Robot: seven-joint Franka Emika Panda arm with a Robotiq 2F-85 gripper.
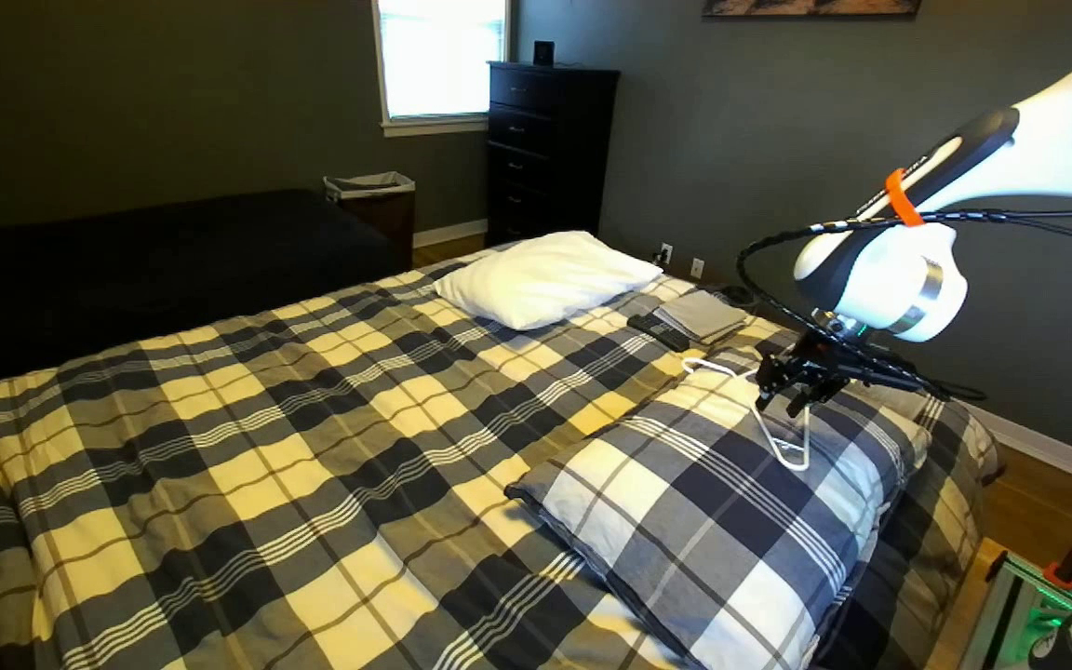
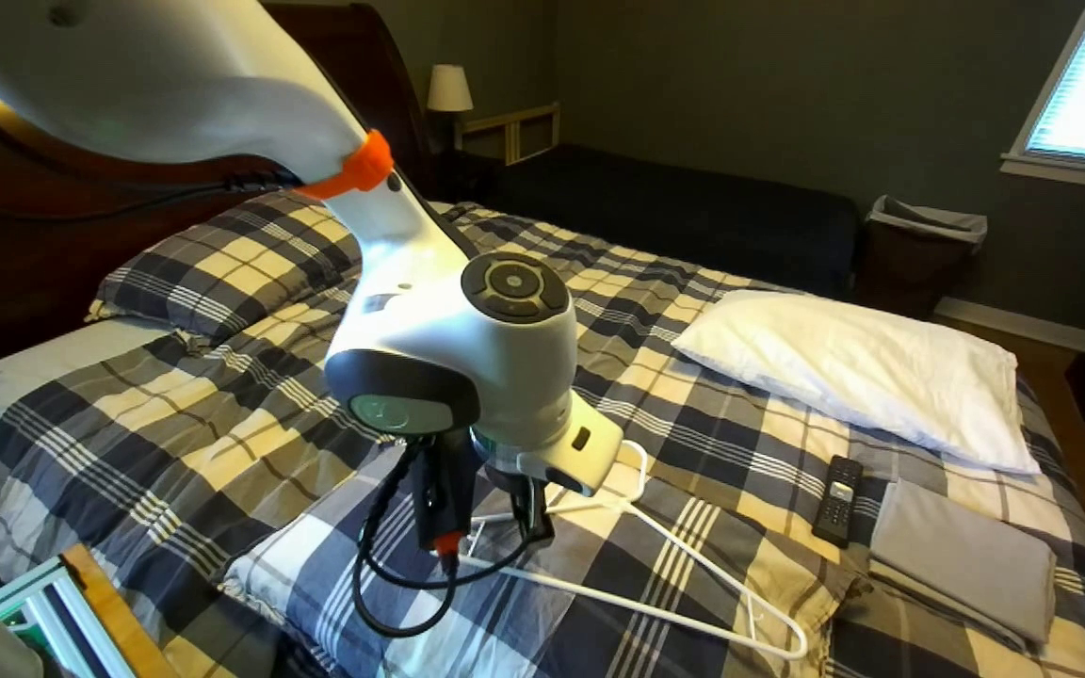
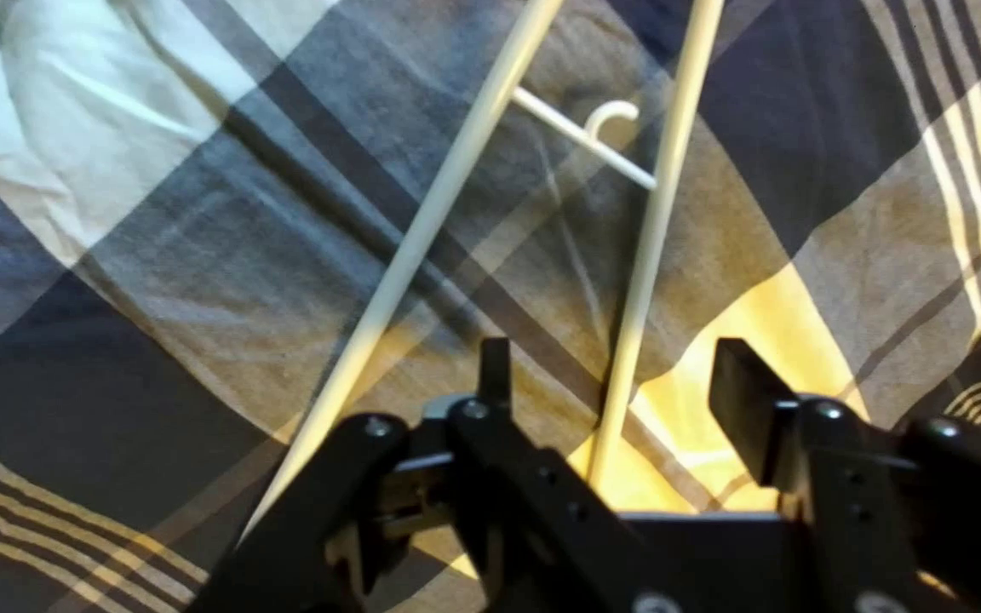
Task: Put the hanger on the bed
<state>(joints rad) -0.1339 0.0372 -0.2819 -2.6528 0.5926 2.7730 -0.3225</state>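
The white hanger (image 1: 794,462) looks to lie on a plaid pillow (image 1: 685,502) at the near edge of the bed (image 1: 266,465). In an exterior view the hanger (image 2: 655,612) shows its hook towards the bed's middle; part of it is hidden behind the arm. The bed's plaid comforter (image 2: 646,367) shows in both exterior views. My gripper (image 1: 781,402) is open, low over the hanger. In the wrist view one hanger bar (image 3: 652,247) runs between the fingers of the gripper (image 3: 614,370). The other bar passes left of the left finger. Nothing is gripped.
A white pillow (image 1: 545,279), a black remote (image 2: 839,499) and a folded grey cloth (image 2: 962,560) lie on the bed. A second, dark bed (image 1: 173,261) stands beyond it. Another plaid pillow (image 2: 232,254) is near the headboard. Loose cables (image 2: 382,603) hang from the wrist.
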